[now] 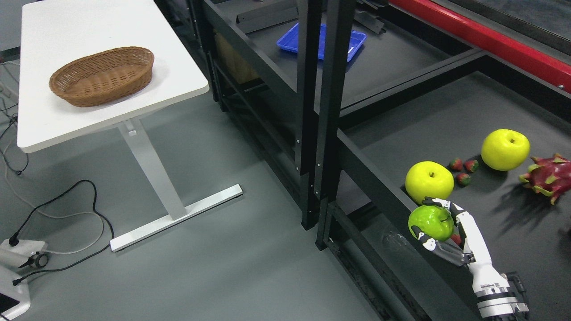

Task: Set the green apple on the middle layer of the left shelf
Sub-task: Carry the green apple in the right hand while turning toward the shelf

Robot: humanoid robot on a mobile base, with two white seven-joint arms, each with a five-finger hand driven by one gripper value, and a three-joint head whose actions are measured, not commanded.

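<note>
My right hand [439, 225] comes up from the lower right with its white and black fingers [429, 244] curled around a shiny green apple [429, 221]. The hand holds the apple above the front edge of the right shelf's dark board [446, 129]. Just behind the apple sits a yellow apple [429, 180]. The left shelf [392, 53] stands farther back, past the black uprights [322, 111], with a blue tray [321, 41] on its dark board. My left arm is out of sight.
On the right shelf board lie a second yellow apple [505, 149], three small strawberries [464, 171] and a dragon fruit [548, 176]. A white table [80, 111] at left carries a wicker basket [102, 76]. Cables [67, 214] trail on the grey floor.
</note>
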